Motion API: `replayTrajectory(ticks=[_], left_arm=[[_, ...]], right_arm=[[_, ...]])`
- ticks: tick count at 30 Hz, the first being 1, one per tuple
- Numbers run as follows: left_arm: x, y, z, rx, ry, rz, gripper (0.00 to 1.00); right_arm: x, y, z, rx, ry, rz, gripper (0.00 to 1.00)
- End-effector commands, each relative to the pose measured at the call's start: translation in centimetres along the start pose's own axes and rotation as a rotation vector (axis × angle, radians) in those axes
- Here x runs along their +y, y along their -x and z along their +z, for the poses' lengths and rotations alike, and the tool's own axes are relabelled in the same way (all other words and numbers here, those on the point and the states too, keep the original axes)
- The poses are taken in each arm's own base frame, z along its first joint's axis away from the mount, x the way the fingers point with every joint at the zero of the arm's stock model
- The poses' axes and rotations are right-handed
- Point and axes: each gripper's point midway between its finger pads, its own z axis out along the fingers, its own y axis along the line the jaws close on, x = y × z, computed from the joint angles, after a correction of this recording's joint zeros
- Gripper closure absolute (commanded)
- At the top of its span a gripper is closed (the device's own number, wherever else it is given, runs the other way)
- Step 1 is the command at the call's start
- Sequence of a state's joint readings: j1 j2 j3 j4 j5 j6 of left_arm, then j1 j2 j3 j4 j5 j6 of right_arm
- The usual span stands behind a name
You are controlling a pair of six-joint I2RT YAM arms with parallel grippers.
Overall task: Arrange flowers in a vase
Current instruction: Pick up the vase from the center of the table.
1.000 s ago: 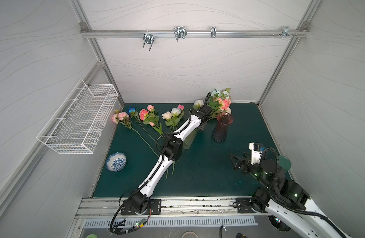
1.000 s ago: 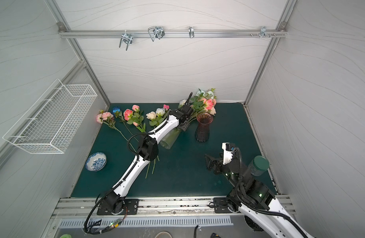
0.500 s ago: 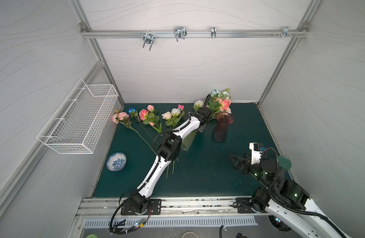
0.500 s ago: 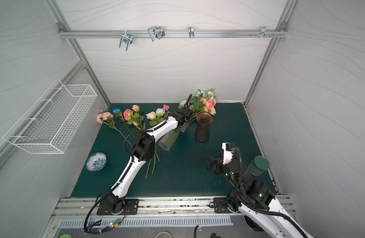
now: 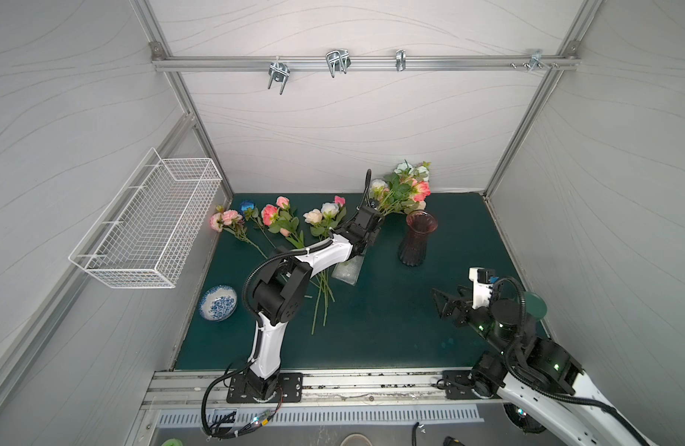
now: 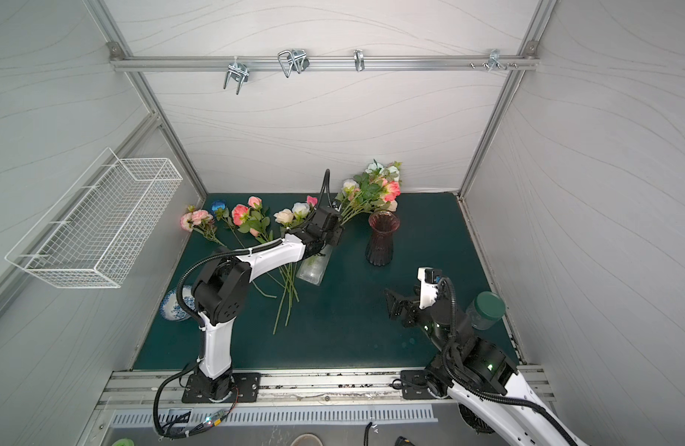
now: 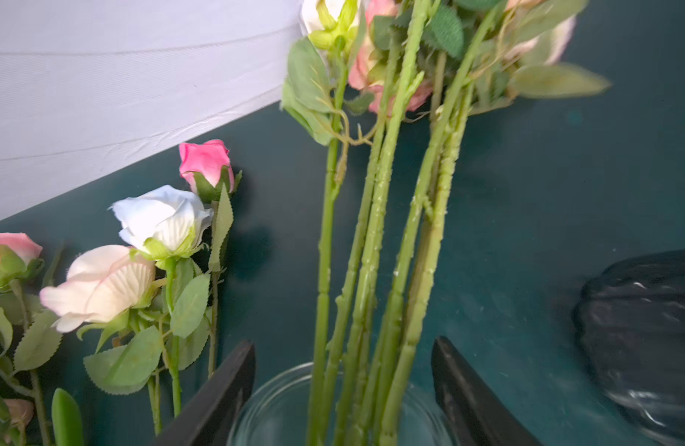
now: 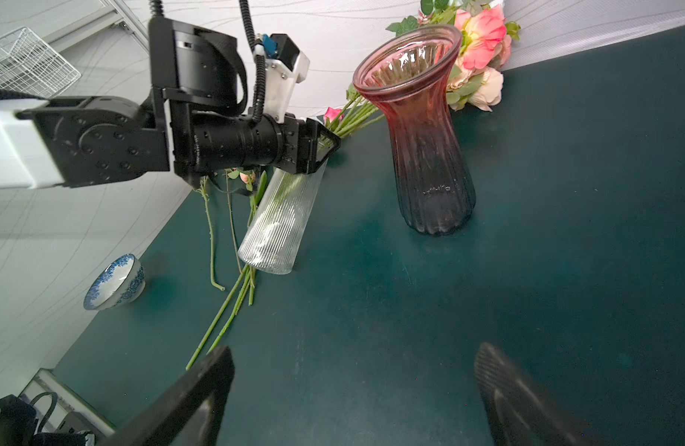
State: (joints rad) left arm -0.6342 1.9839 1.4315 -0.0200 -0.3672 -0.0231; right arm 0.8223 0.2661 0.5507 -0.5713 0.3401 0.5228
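Left pincer (image 7: 345,347) is clamped across the mouth of the tilted clear vase (image 8: 275,224), one finger on each side of its rim. The bunch (image 5: 404,189) in it leans toward the desk's (image 5: 372,340) back edge. Loose flowers (image 5: 283,220) lie along the back left. My right pincer (image 8: 354,349) is spread wide and holds nothing, above bare desk near the front right. The red vase (image 5: 416,239) stands near the clear one, and the bowl (image 5: 218,303) sits by the left edge.

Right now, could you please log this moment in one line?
left gripper: gripping tilted clear ribbed glass vase holding pink-and-white flowers | right gripper: open, empty | red glass vase: upright, empty
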Motion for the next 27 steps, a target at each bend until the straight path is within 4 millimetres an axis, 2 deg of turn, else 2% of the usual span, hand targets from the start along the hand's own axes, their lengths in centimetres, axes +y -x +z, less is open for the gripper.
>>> replayTrajectory(ticks=[1, 11, 14, 18, 21, 25, 27], left_arm=[[1.4, 9.8, -4.5, -0.376, -0.013, -0.199, 1.0], [4.0, 10.5, -10.8, -0.605, -0.025, -0.361, 1.0], [4.4, 11.7, -13.4, -0.694, -0.036, -0.384, 1.0], [4.1, 12.9, -16.6, -0.814, -0.067, -0.405, 1.0], [3.6, 13.0, -18.5, -0.917, -0.055, -0.413, 1.0], [3.0, 12.6, -19.9, -1.026, -0.029, -0.422, 1.0], [2.6, 11.9, -19.7, -1.043, -0.001, -0.422, 1.0]], right_arm=[[-0.1, 0.7, -0.6, -0.023, -0.007, -0.006, 0.01], [0.1, 1.0, -0.7, -0.036, 0.006, -0.003, 0.01], [0.1, 0.9, -0.7, -0.035, 0.009, -0.002, 0.01], [0.2, 0.9, -0.6, -0.034, 0.015, 0.001, 0.01], [0.4, 1.0, -0.5, -0.033, 0.019, -0.003, 0.01], [0.6, 1.2, -0.2, -0.028, 0.017, -0.015, 0.01], [0.8, 1.4, 0.0, -0.025, 0.015, -0.023, 0.01]])
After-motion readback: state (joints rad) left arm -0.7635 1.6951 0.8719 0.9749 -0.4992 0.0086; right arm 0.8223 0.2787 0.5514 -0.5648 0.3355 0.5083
